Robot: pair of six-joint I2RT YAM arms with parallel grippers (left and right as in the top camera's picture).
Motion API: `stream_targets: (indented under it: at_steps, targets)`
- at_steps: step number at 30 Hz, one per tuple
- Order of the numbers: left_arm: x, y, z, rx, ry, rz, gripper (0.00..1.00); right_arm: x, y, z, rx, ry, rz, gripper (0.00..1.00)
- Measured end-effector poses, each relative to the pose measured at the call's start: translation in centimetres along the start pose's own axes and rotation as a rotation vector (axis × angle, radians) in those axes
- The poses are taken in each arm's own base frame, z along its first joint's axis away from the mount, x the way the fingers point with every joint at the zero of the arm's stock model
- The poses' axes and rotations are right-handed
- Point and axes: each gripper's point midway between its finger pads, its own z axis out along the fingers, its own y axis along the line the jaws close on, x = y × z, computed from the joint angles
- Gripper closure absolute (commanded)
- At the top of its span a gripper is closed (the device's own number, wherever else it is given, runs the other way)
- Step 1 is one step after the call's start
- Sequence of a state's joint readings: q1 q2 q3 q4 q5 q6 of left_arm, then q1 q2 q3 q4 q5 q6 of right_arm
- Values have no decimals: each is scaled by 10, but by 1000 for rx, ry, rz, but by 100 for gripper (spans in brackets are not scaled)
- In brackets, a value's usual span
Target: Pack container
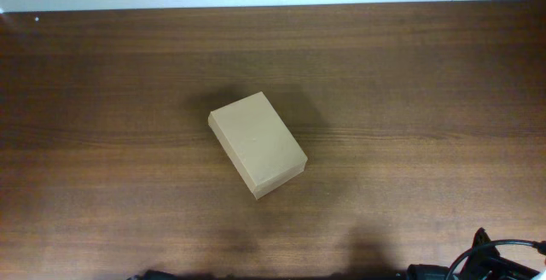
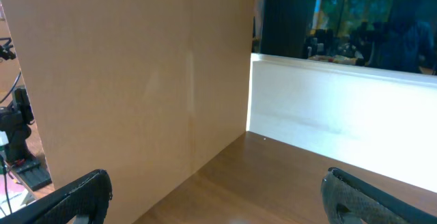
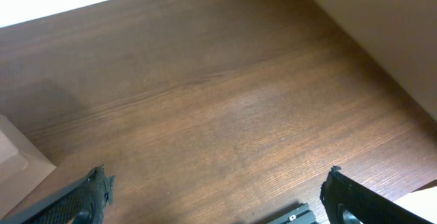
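The container [image 1: 257, 143] lies shut and skewed at mid-frame on the table [image 1: 102, 75]. Both arms' fingers [image 2: 82, 197] stand wide, holding nothing. Approach the lid's front edge, probably lower right, and lift gently.

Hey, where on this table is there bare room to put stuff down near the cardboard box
Nearly everywhere. The closed container sits alone mid-table. Bare wood runs left of it to the table's left edge, right of it to the right edge, and behind it to the far edge by the white wall. The only crowding is the near right corner, where cables and arm hardware intrude.
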State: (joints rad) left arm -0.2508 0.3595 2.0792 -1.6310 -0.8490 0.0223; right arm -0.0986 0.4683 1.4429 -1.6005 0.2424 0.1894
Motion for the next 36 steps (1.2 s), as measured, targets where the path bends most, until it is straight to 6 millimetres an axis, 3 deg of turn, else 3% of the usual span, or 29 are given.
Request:
stream_targets:
  at_steps: [36]
  targets:
    - [1, 0, 0, 0, 3, 2, 1, 5, -1, 0, 2, 18, -13, 1]
